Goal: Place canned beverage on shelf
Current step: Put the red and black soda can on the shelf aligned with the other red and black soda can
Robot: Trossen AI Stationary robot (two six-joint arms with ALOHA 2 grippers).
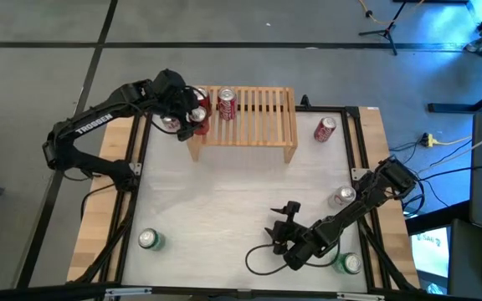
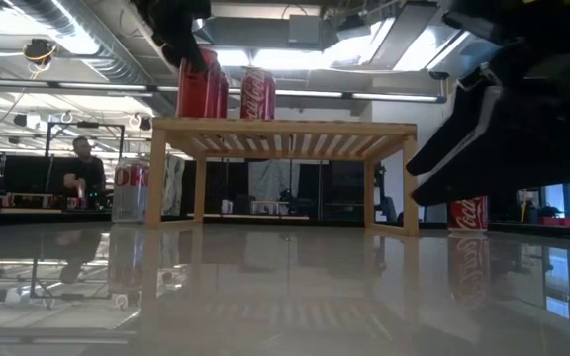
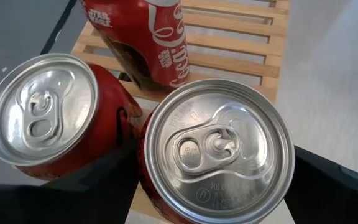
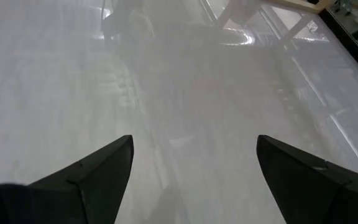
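Can in play: red can point(image 3: 216, 155) upright on the left end of the shelf point(image 1: 258, 117), near its edge; I see it between the left gripper point(image 1: 192, 110) fingers, spread either side of it, contact unclear.
Shelf top: 2 more red cans point(image 1: 226, 104) just beside it; the slats to the right are bare.
Off the left end: a silver can point(image 1: 171, 123) stands on the table, close by.
Table point(image 1: 224, 201): 4 more cans near the edges.
Right gripper point(image 1: 284, 219): fingers spread, holding nothing, low over the near table.
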